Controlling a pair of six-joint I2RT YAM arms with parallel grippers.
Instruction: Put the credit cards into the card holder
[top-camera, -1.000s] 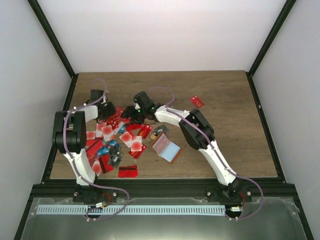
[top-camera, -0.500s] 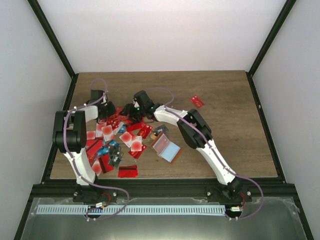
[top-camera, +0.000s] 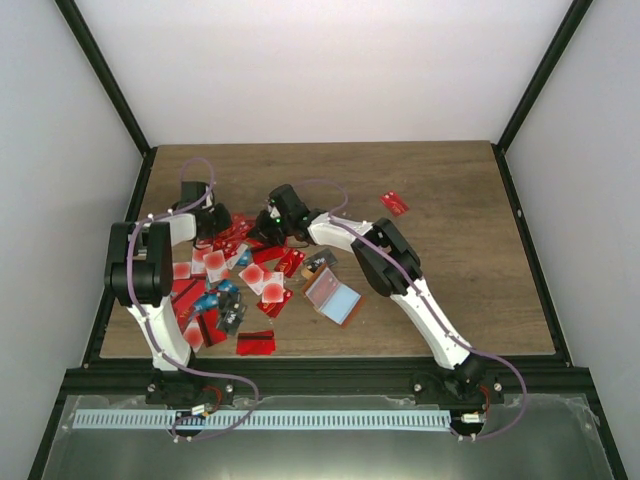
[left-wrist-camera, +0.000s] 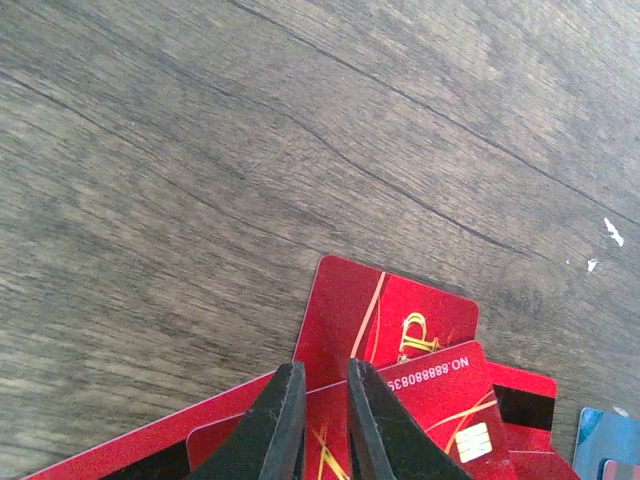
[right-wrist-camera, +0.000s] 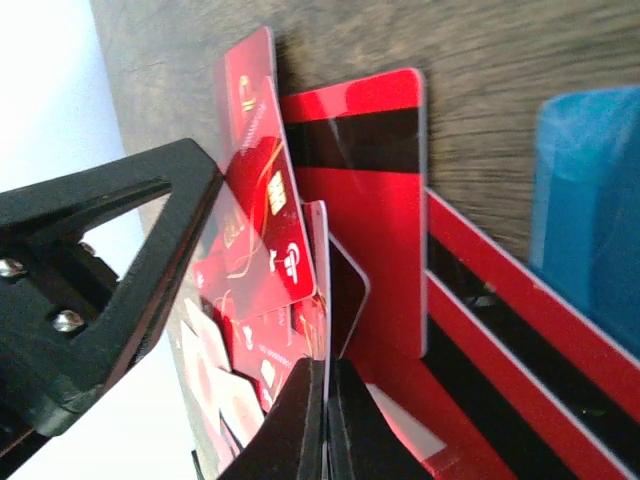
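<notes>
While right pincer clamps a card edge-on, left pincer over cards, grip unclear.

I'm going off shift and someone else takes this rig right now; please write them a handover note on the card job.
Right end effector: shut on a red card, held edge-on at the card pile.
Left end effector: jaws nearly together over red cards at the pile's edge; a grip cannot be confirmed.
Card holder: lies open right of the pile; no card visibly inside.
Other cards: a lone red card lies apart, far right.
Done: nothing visibly stowed. Left: every card.
</notes>
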